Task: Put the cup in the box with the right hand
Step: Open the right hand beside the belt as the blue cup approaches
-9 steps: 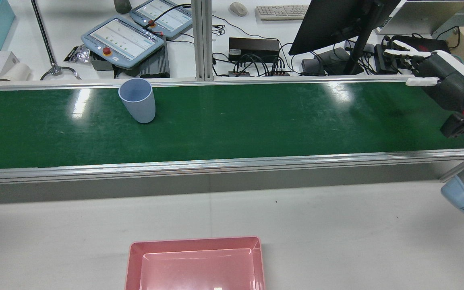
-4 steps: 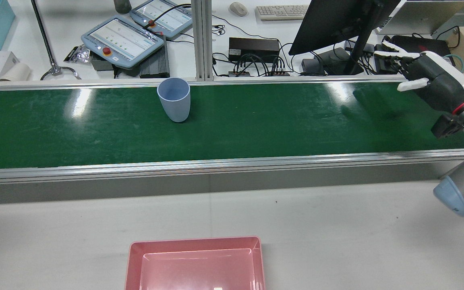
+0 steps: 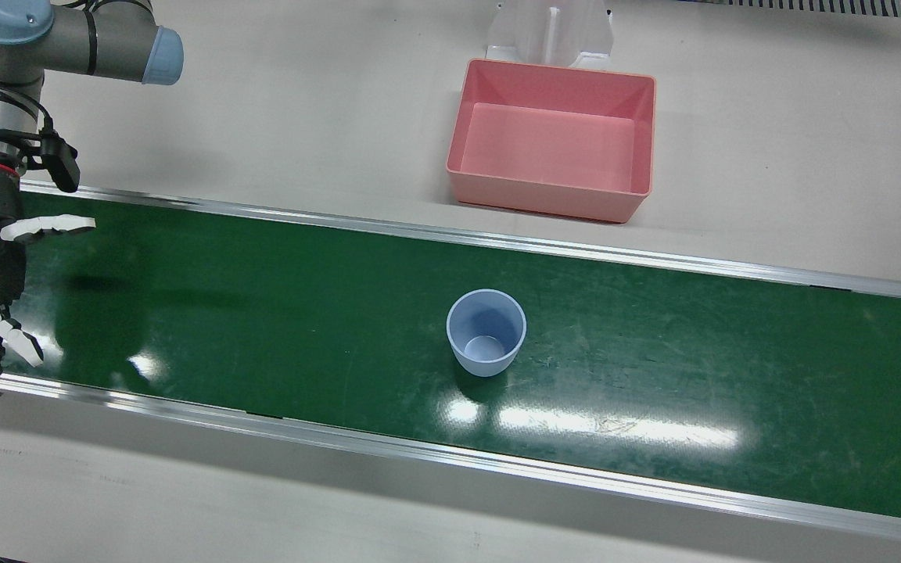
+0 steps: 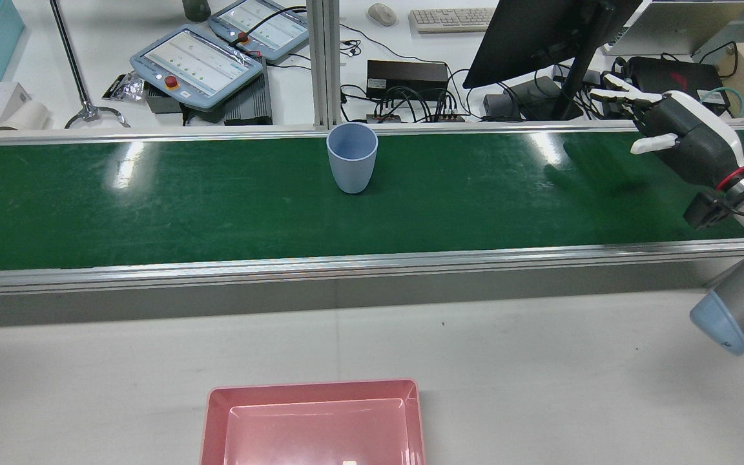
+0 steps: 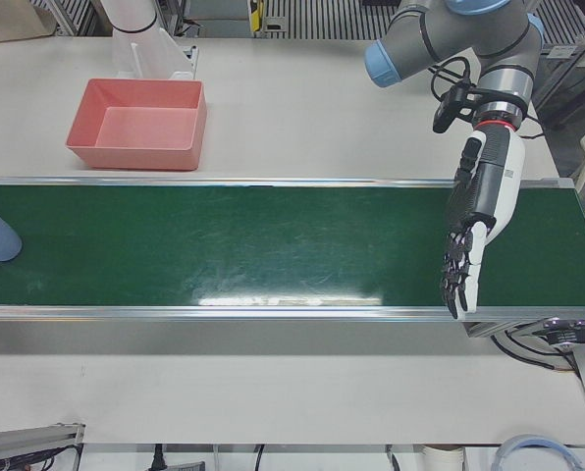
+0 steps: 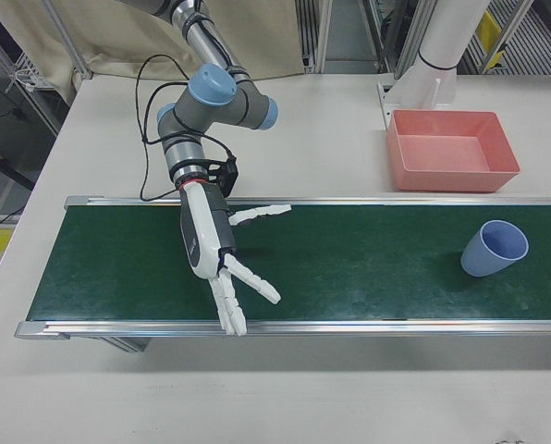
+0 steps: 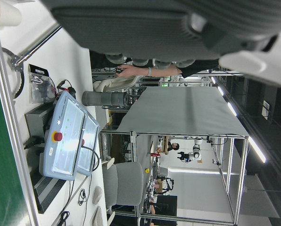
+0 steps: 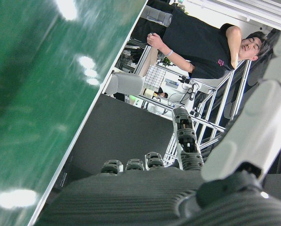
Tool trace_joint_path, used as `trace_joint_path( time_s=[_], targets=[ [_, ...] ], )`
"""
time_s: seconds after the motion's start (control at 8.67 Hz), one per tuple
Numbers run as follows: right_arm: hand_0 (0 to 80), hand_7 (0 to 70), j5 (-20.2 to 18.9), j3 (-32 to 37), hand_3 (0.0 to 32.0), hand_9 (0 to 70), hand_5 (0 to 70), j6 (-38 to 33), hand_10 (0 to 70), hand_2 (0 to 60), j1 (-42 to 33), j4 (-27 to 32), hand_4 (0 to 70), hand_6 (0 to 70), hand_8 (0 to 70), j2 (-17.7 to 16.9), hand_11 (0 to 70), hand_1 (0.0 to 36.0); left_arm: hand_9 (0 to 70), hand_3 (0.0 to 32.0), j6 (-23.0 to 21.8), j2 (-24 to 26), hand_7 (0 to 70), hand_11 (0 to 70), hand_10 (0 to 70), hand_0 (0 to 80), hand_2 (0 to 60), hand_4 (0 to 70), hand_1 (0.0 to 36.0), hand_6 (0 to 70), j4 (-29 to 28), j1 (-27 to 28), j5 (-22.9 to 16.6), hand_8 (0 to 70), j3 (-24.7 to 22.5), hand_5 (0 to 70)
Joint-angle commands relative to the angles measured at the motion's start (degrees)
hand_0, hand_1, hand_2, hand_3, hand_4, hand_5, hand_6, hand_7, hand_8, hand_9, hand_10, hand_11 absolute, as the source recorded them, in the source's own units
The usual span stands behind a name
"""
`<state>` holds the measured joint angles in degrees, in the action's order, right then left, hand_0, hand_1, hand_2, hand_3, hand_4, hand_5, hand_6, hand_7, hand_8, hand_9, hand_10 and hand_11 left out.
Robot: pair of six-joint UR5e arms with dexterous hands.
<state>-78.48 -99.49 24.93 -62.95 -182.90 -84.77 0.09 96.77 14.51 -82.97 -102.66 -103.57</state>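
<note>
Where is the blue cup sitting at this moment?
The blue cup stands upright on the green belt near the far rail, about mid-belt in the rear view, well left of the open right hand.

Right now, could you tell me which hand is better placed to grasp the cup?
The right hand: open over the belt, it shares the right-front view with the cup; the left hand stands farther off.
</note>
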Motion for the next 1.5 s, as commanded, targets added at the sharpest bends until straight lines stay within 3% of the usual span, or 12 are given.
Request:
trace_joint_path(
  time_s=[0.0,0.23,0.35,0.58,0.69,0.81,0.92,1.04,1.15,1.27,1.38],
  targets=[
    [42.9,8.2,0.0,-0.5,0.0,2.8,2.9,0.0,1.8,8.9,0.3,0.0,8.7,3.2,0.1,-0.6,3.7,7.6,0.0,0.0,0.0,0.0,0.0,0.0,0.0,0.0,0.0,0.0,0.0,0.0,0.0,0.0,0.0,0.0,0.0,0.0],
    [44.8,8.3,0.0,-0.5,0.0,3.0,2.9,0.0,1.7,2.3,0.5,0.0,11.3,3.2,0.2,-0.9,3.7,5.9,0.0,0.0,0.0,0.0,0.0,0.0,0.0,0.0,0.0,0.0,0.0,0.0,0.0,0.0,0.0,0.0,0.0,0.0],
    [45.1,8.5,0.0,-0.5,0.0,3.1,3.0,0.1,1.7,2.9,0.6,0.0,11.4,3.3,0.3,-0.9,3.7,6.2,0.0,0.0,0.0,0.0,0.0,0.0,0.0,0.0,0.0,0.0,0.0,0.0,0.0,0.0,0.0,0.0,0.0,0.0],
    [43.3,8.8,0.1,-0.5,0.0,3.1,3.0,0.1,1.8,10.4,1.2,0.0,9.3,3.4,0.2,-0.9,3.8,8.1,0.0,0.0,0.0,0.0,0.0,0.0,0.0,0.0,0.0,0.0,0.0,0.0,0.0,0.0,0.1,0.0,0.0,0.0],
    [45.1,9.1,0.1,-0.6,0.0,3.2,3.0,0.1,1.7,3.7,1.2,0.0,11.8,3.4,0.2,-0.9,3.7,6.4,0.0,0.0,0.0,0.0,0.0,0.0,0.0,0.0,0.0,0.0,0.0,0.0,0.0,0.0,0.0,0.0,0.0,0.0],
    [45.1,8.9,0.1,-0.6,0.0,3.1,3.0,0.0,1.7,4.0,1.3,0.0,11.8,3.4,0.2,-0.9,3.7,6.4,0.0,0.0,0.0,0.0,0.0,0.0,0.0,0.0,0.0,0.0,0.0,0.0,0.0,0.0,0.1,0.0,0.0,0.0],
    [43.0,9.3,0.1,-0.6,0.0,3.2,3.0,0.1,1.8,11.0,1.7,0.0,9.5,3.5,0.2,-0.9,3.8,8.2,0.0,0.0,0.0,0.0,0.0,0.0,0.0,0.0,0.0,0.0,0.0,0.0,0.0,0.0,0.1,0.0,0.0,0.0],
    [44.1,9.2,0.1,-0.6,0.0,3.3,3.0,0.1,1.8,8.0,2.1,0.0,10.8,3.4,0.3,-0.9,3.8,7.5,0.0,0.0,0.0,0.0,0.0,0.0,0.0,0.0,0.0,0.0,0.0,0.0,0.0,0.0,0.0,0.0,0.0,0.0],
    [42.6,9.3,0.2,-0.5,0.0,3.3,3.1,0.1,1.8,15.6,2.4,0.0,8.4,3.5,0.2,-0.9,3.9,9.5,0.0,0.0,0.0,0.0,0.0,0.0,0.0,0.0,0.0,0.0,0.0,0.0,0.0,0.0,0.1,0.0,0.0,0.0],
    [45.3,9.5,0.2,-0.4,0.0,3.4,3.0,0.1,1.9,4.8,2.7,0.0,12.1,3.5,0.3,-0.9,4.0,6.7,0.0,0.0,0.0,0.0,0.0,0.0,0.0,0.0,0.0,0.0,0.0,0.0,0.0,0.0,0.1,0.0,0.0,0.0],
    [44.7,9.9,0.2,-0.4,0.0,3.6,3.3,0.1,2.2,11.5,2.8,0.0,11.9,3.7,0.4,-0.9,4.5,8.9,0.0,0.0,0.0,0.0,0.0,0.0,0.0,0.0,0.0,0.0,0.0,0.0,0.0,0.0,0.1,0.0,0.0,0.0]
  ],
)
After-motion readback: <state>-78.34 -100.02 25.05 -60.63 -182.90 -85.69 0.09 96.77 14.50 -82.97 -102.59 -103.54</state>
